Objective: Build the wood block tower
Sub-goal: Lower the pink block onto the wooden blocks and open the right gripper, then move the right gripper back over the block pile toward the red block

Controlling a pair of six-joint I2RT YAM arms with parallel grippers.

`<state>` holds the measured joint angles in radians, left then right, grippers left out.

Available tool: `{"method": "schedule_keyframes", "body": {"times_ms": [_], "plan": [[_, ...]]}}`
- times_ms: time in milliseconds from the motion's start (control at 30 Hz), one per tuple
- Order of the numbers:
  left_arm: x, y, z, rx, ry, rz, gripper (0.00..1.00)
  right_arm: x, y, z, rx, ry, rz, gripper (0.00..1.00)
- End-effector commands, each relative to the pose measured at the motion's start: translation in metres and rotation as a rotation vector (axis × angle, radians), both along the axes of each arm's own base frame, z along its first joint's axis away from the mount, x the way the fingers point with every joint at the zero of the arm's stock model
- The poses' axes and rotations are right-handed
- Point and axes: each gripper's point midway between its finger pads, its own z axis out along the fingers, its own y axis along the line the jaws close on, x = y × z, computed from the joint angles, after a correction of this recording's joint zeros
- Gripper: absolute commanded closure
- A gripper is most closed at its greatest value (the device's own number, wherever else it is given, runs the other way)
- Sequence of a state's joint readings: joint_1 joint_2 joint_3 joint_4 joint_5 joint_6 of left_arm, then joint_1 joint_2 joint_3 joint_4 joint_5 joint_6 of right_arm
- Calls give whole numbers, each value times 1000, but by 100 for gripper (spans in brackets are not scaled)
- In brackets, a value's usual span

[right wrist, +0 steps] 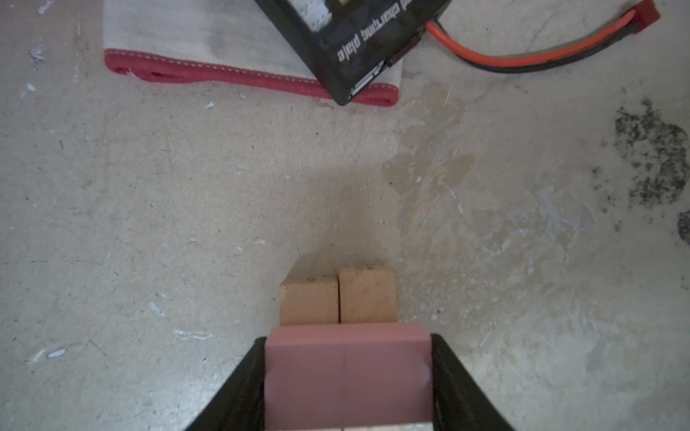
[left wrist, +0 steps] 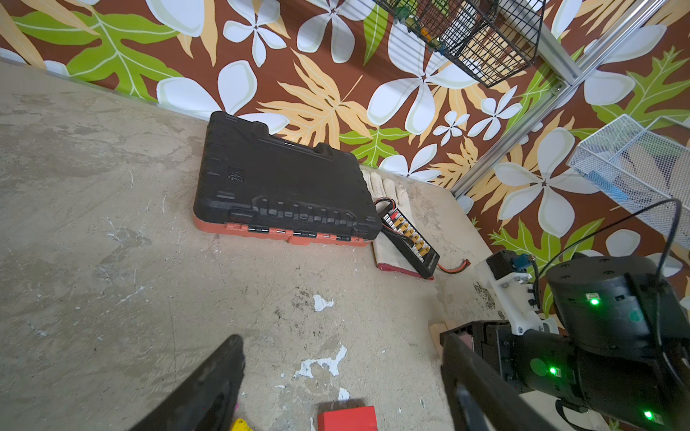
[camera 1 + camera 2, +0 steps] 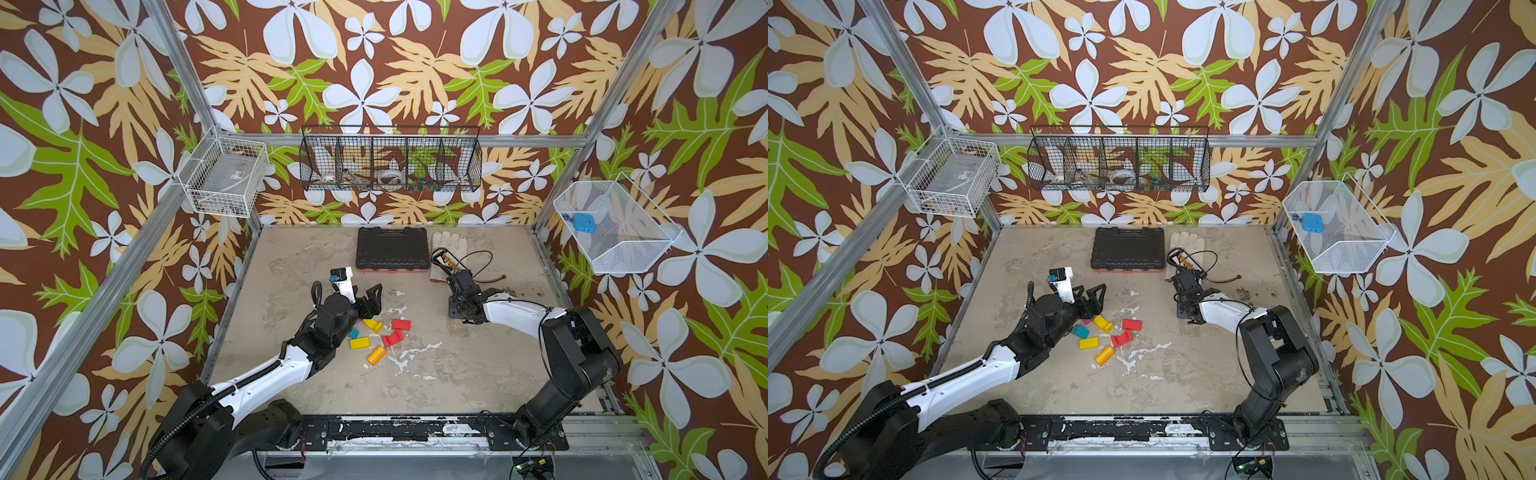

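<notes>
Loose wood blocks lie on the table in both top views: a red brick [image 3: 401, 324], a red arch [image 3: 392, 340], a yellow wedge [image 3: 372, 325], a yellow brick [image 3: 360, 343], an orange half-cylinder [image 3: 376, 354] and a teal block [image 3: 1080, 331]. My left gripper [image 3: 376, 297] [image 2: 341, 347] hovers open just behind them with nothing between its fingers. My right gripper [image 1: 348, 339] [image 3: 455, 313] points down, shut on pink blocks [image 1: 347, 373]. These rest across two tan planks [image 1: 338, 298] lying side by side, which makes a low tower.
A black tool case [image 3: 392, 249] lies at the back centre. Beside it, close behind my right gripper, are a white glove [image 3: 449, 245] and a charging plate [image 3: 446, 259] with cables. Wire baskets [image 3: 390, 160] hang on the walls.
</notes>
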<state>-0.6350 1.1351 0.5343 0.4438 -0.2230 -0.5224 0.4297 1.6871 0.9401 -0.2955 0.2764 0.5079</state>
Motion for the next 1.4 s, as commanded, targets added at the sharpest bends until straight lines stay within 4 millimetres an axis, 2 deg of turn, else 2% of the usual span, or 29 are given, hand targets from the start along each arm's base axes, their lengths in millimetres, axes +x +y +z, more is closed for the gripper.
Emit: {"method": "schedule_keyframes", "body": {"times_ms": [0, 600, 833, 1000, 1100, 1200, 1267, 1367], "plan": [[1, -1, 8, -15, -22, 1, 16, -1, 2, -2, 0, 18, 19, 62], [1, -1, 8, -16, -23, 0, 16, -2, -1, 1, 0, 14, 9, 26], [2, 0, 7, -15, -22, 1, 16, -4, -3, 9, 5, -14, 2, 21], [1, 0, 7, -15, -23, 4, 16, -7, -5, 27, 31, -75, -4, 17], [1, 2, 7, -16, -24, 14, 16, -11, 3, 47, 76, -155, 26, 12], [0, 6, 8, -19, -30, 29, 16, -16, 20, 73, 76, -259, 85, 6], [-1, 9, 9, -23, -35, 40, 16, -22, 39, 88, 72, -319, 150, 3], [-2, 15, 11, -26, -44, 62, 16, -28, 70, 93, 97, -344, 255, 2]]}}
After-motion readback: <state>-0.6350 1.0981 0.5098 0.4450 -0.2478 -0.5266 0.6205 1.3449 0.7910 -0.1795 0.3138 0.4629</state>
